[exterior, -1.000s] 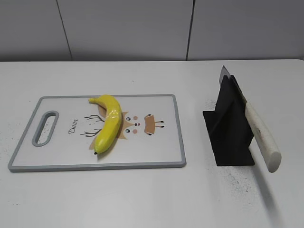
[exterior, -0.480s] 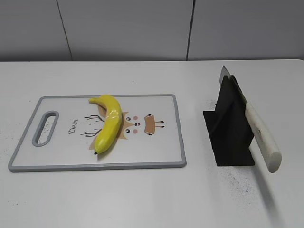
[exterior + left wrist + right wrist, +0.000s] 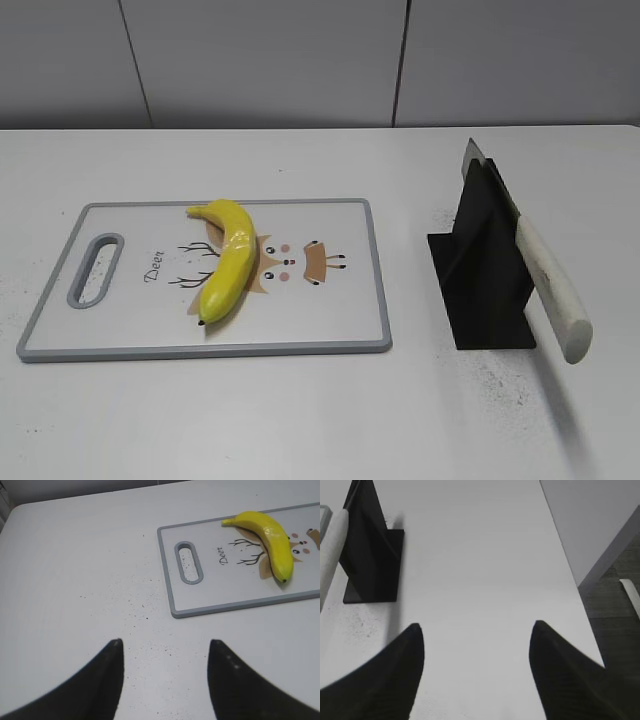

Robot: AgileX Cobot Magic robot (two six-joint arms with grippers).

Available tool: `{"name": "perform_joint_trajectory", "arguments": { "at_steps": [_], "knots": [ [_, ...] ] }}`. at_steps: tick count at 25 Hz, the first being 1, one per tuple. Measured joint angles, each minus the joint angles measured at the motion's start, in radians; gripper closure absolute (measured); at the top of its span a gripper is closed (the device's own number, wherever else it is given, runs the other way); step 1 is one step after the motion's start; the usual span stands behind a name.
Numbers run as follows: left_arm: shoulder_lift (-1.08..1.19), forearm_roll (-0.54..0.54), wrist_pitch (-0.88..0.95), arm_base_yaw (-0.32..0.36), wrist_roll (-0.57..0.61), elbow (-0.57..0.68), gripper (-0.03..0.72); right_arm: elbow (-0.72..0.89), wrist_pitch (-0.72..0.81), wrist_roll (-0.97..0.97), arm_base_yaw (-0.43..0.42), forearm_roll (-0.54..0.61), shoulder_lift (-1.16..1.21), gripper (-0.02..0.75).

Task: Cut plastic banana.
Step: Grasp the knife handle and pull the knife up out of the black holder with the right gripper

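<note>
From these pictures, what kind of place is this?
Probably a lab bench staged as a mock kitchen: a plain white table, a deer-print cutting board with a plastic banana, and a knife in a black stand.

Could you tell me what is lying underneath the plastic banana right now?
The plastic banana lies on the cutting board, across its printed deer drawing. The part of the drawing beneath it is covered.

White table (image 3: 300, 420), dark-speckled: grey-rimmed cutting board (image 3: 330, 310) (deer print) toward the left edge; black knife stand (image 3: 480, 270) toward the right edge.
</note>
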Motion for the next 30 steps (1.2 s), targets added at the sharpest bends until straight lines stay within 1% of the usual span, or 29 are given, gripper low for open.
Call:
{"name": "perform_joint_trajectory", "arguments": {
  "at_steps": [4,10,12,17,19,21,23,24,27,29,30],
  "knots": [
    [0.000,0.000,0.000,0.000,0.000,0.000,0.175,-0.055,-0.053,0.000,0.000,-0.015,0.119,0.238],
    [0.000,0.000,0.000,0.000,0.000,0.000,0.175,-0.177,-0.061,0.001,0.000,-0.009,0.394,0.238],
    [0.000,0.000,0.000,0.000,0.000,0.000,0.175,-0.220,-0.056,0.001,0.000,0.016,0.491,0.238],
    [0.000,0.000,0.000,0.000,0.000,0.000,0.175,-0.318,0.003,0.002,0.000,0.121,0.712,0.238],
    [0.000,0.000,0.000,0.000,0.000,0.000,0.175,-0.350,0.023,0.002,0.012,0.146,0.802,0.238],
    [0.000,0.000,0.000,0.000,0.000,0.000,0.176,-0.380,0.029,0.002,0.050,0.151,0.885,0.238],
    [0.000,0.000,0.000,0.000,0.000,0.000,0.176,-0.404,0.031,0.002,0.119,0.154,0.971,0.238],
    [0.000,0.000,0.000,0.000,0.000,0.000,0.176,-0.419,0.032,0.002,0.173,0.155,1.011,0.238],
    [0.000,0.000,0.000,0.000,0.000,0.000,0.176,-0.453,0.030,0.002,0.297,0.159,1.111,0.238],
    [0.000,0.000,0.000,0.000,0.000,0.000,0.176,-0.473,0.020,0.002,0.335,0.168,1.164,0.238],
    [0.000,0.000,0.000,0.000,0.000,0.000,0.176,-0.481,0.009,0.002,0.340,0.174,1.187,0.238]
  ]
}}
